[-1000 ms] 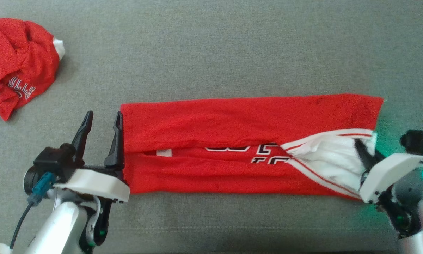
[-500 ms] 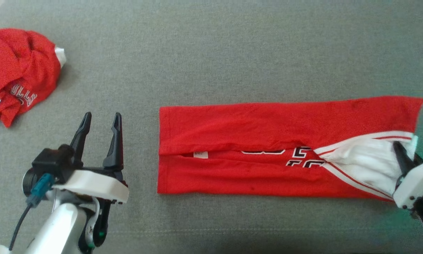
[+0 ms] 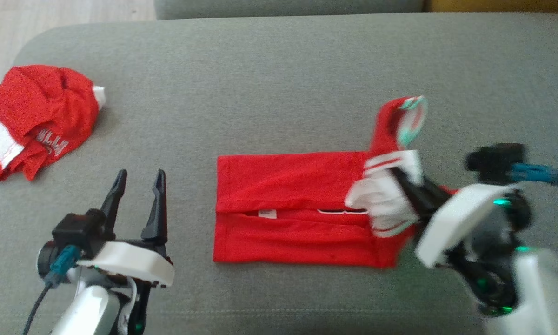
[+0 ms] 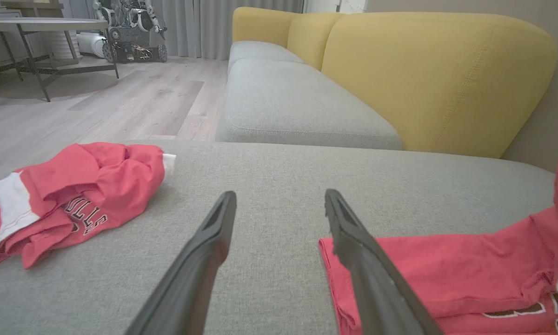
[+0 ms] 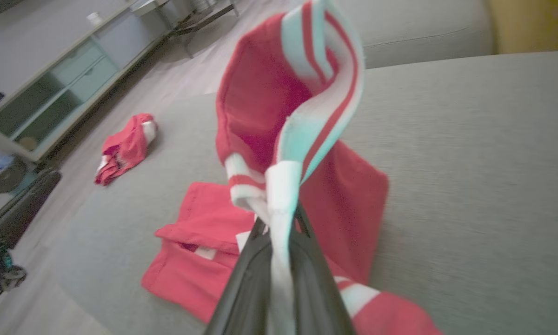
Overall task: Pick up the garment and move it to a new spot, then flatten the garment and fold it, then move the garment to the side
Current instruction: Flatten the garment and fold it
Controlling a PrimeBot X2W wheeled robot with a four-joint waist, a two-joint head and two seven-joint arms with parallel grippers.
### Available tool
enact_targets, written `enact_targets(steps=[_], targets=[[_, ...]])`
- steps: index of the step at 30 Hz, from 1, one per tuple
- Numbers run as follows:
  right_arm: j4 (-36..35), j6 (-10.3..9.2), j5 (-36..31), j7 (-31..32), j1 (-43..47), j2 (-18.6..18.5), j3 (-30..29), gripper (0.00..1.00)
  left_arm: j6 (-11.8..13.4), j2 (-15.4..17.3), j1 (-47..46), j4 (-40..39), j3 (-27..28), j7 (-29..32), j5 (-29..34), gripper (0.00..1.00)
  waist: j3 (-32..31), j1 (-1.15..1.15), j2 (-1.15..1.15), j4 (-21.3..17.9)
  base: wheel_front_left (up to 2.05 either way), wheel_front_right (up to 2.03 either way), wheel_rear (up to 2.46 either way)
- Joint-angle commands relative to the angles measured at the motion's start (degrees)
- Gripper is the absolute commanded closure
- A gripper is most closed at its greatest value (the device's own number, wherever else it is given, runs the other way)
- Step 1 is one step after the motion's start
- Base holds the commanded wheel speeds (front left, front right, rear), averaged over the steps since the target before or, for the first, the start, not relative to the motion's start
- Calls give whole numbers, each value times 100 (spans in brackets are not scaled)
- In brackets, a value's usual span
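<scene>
Garment (image 3: 288, 186) right end now lifted, swung leftward, right pincer (image 3: 397, 176) clenched on striped end (image 3: 381, 193); left pincer (image 3: 138, 179) still open; lettering (image 3: 342, 211) mostly hidden, blurry.

You have the garment (image 3: 288, 186), a red jersey with white-and-red striped trim, folded into a long band on the grey sofa cushion (image 3: 279, 70). Its left part lies flat, a small white label (image 3: 267, 213) showing at the fold. Its right end stands raised and curled over, pinched in the fingers (image 5: 246, 284) of the right gripper (image 3: 396, 173).
</scene>
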Motion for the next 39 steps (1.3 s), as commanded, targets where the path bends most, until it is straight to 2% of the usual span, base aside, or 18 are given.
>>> enact_targets(steps=[1, 6, 13, 19, 20, 21, 26, 31, 37, 39], targets=[[-108, -4, 76, -44, -366, 89, 326, 100, 32, 101, -129, -191, 208, 3, -34, 0, -53, 0, 0, 80, 0, 0, 0], [792, -4, 374, -593, -771, 342, 993, 100, 7, 57, -136, -210, 119, 31, -43, 0, -64, 0, 0, 374, 0, 0, 0], [2510, -4, 1185, -2036, -1418, 368, 2019, 100, -102, -25, -295, -129, -34, 26, -13, 0, 125, 0, 0, 856, 0, 0, 0], [3611, -4, 1655, -2765, -1917, 369, 2605, 100, -163, -88, -422, -46, -57, -3, -13, 0, 280, 0, 0, 1003, 0, 0, 0], [3744, -4, 1709, -2843, -1998, 369, 2697, 70, -168, -96, -439, -34, -55, -8, -10, 0, 299, 0, 0, 1009, 0, 0, 0], [3848, -4, 1773, -2912, -2069, 369, 2795, 0, -172, -101, -452, -21, -52, -13, -8, 0, 316, 0, 0, 1011, 0, 0, 0], [4029, -4, 2215, -3255, -2328, 369, 3250, 0, -175, -89, -475, 36, -13, -33, 2, 0, 351, 0, 0, 940, 0, 0, 0], [3923, -4, 2373, -3616, -2577, 369, 3543, 0, -186, -69, -494, 55, 16, -46, 12, 0, 355, 0, 0, 824, 0, 0, 0], [3672, -4, 2270, -3986, -2722, 369, 3421, 0, -173, -49, -486, 64, 37, -53, 22, 0, 329, 0, 0, 704, 0, 0, 0], [3566, -4, 2109, -4103, -2715, 368, 3214, 0, -160, -35, -470, 57, 51, -56, 24, 0, 311, 0, 0, 652, 0, 0, 0]])
